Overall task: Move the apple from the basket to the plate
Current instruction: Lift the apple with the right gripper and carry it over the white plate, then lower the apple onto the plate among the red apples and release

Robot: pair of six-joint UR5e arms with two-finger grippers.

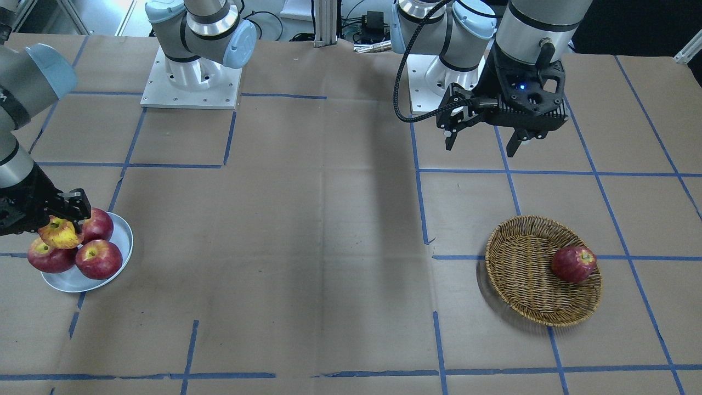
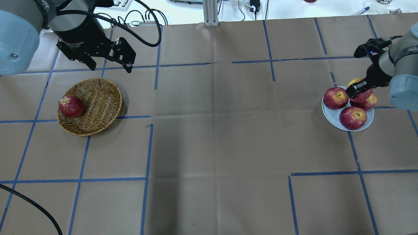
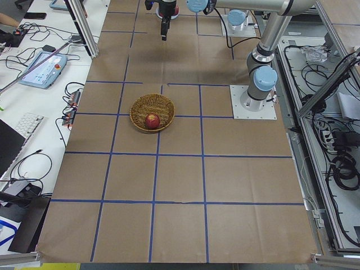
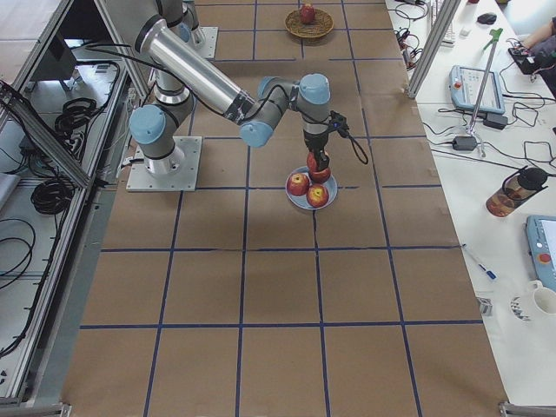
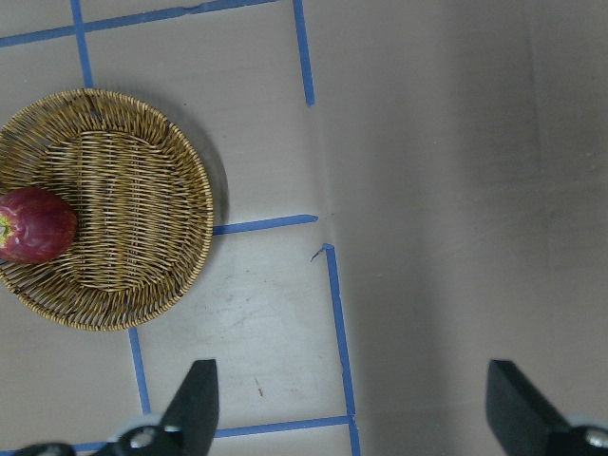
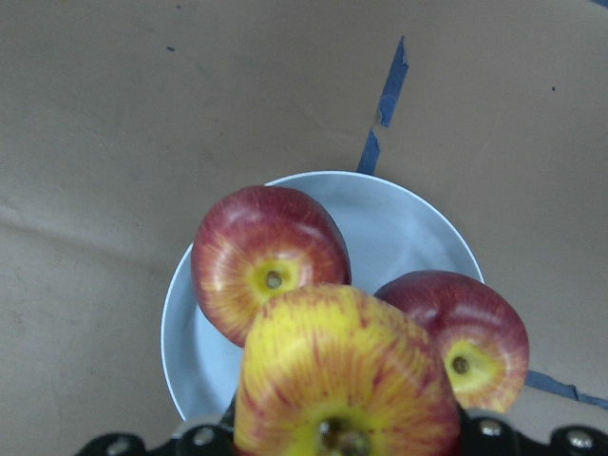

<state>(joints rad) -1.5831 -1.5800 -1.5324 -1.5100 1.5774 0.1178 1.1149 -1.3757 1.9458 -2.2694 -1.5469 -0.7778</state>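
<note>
Our right gripper (image 2: 357, 88) clamps the apple (image 6: 342, 370) just over the plate (image 6: 418, 223); we judge only release remains. Our left gripper (image 1: 482, 144) hangs open near the basket (image 2: 107, 94).

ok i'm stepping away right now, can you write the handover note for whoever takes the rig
Right tool: shut on the yellow-streaked apple, held over the plate.
Left tool: open, empty, raised clear of the basket.
Plate: it already carries three red apples. Whether the held apple touches them cannot be told.
Basket: one dark red apple lies in it.
Done: the apple is out of the basket and at the plate.
Left: probably set it down in a gap, open the right tool and pull back.
</note>
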